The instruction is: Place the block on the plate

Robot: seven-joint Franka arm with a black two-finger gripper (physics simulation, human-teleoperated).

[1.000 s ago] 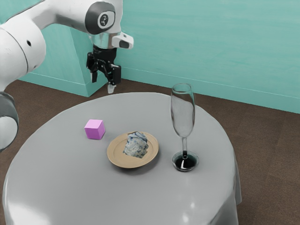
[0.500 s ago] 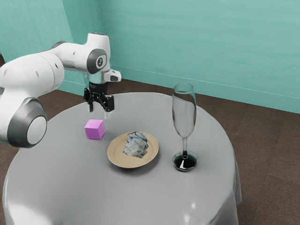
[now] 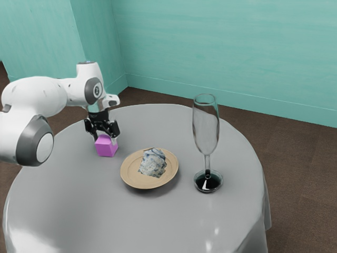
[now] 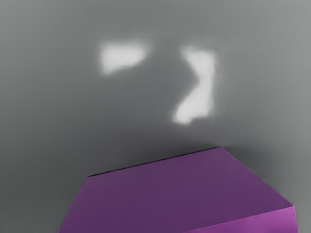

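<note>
And here's the block [image 3: 107, 149], on the table [image 3: 84, 197], just beside the plate [image 3: 133, 175], on the side toward the table's edge at the exterior view's left! My gripper [image 3: 106, 139] is right down over it, fingers wide apart, nothing clamped; whether either one grazes it, I can't tell. Looks light, stiff, flat-sided, not fragile, perhaps a bit slick. So take it by two opposite upright faces, low and centred, squarely: catch a corner and it could twist away!
</note>
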